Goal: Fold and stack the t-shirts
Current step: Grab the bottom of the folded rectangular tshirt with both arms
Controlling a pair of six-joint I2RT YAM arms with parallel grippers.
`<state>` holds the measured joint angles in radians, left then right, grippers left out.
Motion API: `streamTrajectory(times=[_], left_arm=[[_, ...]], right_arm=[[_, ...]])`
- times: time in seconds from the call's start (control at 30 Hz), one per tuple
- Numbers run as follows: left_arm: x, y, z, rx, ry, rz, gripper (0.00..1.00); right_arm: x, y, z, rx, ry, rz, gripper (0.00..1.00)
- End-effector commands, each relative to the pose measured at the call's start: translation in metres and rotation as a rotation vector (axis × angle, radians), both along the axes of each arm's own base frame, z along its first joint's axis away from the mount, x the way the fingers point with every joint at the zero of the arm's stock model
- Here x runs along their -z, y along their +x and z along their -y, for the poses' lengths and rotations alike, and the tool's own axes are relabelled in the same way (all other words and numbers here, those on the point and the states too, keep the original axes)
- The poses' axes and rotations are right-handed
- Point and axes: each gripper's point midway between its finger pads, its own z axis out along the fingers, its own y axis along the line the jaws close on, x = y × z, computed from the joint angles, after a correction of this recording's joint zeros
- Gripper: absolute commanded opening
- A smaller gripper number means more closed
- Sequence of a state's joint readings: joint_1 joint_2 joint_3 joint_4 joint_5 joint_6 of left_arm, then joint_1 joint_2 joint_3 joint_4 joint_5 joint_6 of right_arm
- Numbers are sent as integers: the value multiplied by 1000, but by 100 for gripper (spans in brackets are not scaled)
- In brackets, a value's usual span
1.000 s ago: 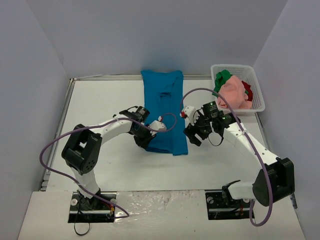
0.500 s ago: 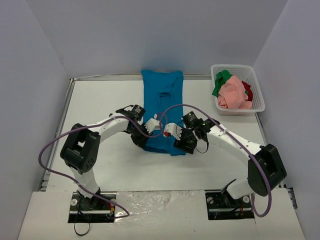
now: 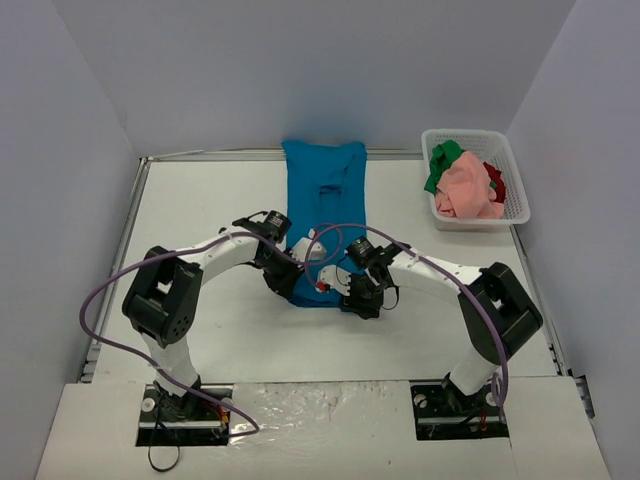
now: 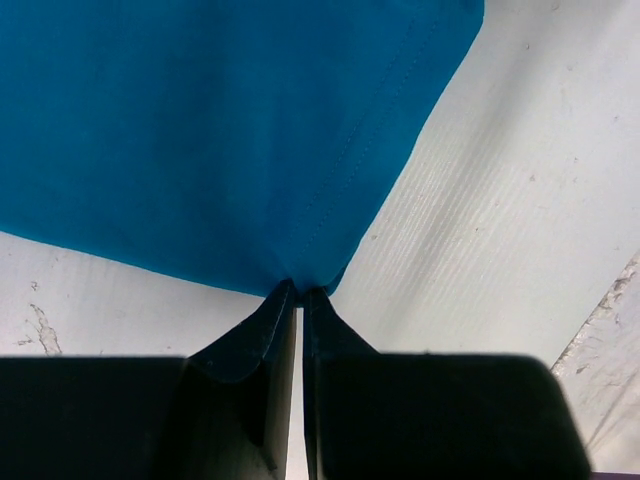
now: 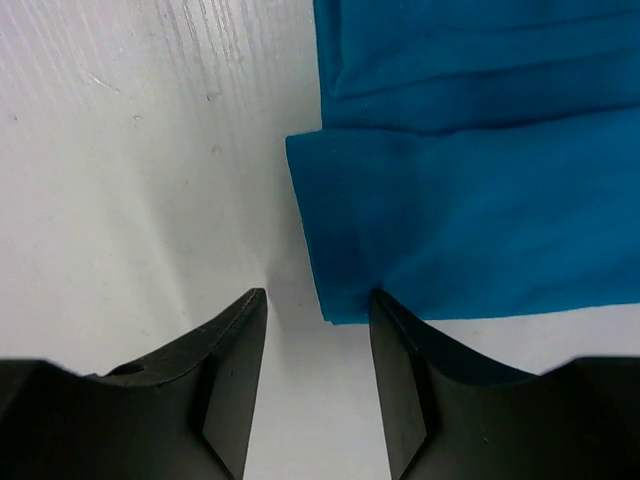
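Right wrist view shows the right jaws open and empty, one near corner of the teal-blue t-shirt (image 5: 480, 200) just ahead in their gap (the shirt runs long, away across the surface (image 5: 150, 150)), while the left jaws pinch its other near corner.

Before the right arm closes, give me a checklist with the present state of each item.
1. Left jaws shut on a near corner of the teal-blue t-shirt: ok.
2. Right jaws open: ok.
3. The other near corner inside the right jaws: not ok; it lies just beyond the tips, toward one side.
4. Shirt lies flat as a narrow strip on the table: ok.
5. Pink t-shirt, green t-shirt and red t-shirt in the white mesh basket, apart from the arms: ok.
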<state>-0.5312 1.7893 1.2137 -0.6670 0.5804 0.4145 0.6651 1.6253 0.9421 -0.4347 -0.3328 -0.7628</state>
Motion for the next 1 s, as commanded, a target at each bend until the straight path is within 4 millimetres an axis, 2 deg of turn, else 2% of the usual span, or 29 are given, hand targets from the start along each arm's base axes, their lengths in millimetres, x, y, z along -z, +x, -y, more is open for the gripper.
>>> streamTrajectory(times=[0.0,0.2,0.5,0.67,0.77,0.87,0.97], left_arm=[[-14,0,10,33,-51,15,2],[-15,-1,9,42,-56,14,2],[-14,-6,7,58,-54,7,2],[-15,-7,6,65,-53,9,2],[-15,-8,5,65,-54,8,2],[-16,-9,5,68,-54,8,2],[-17,-10,5,74,-53,9,2]], right_arm=[[7,-7,3,-5,-20,-38,42],[7,-1,2,8,-32,-22,42],[12,6,13,39,-90,11,40],[23,5,24,59,-149,13,36],[32,4,28,70,-177,2,30],[38,2,30,75,-193,-10,30],[40,2,31,79,-194,-14,24]])
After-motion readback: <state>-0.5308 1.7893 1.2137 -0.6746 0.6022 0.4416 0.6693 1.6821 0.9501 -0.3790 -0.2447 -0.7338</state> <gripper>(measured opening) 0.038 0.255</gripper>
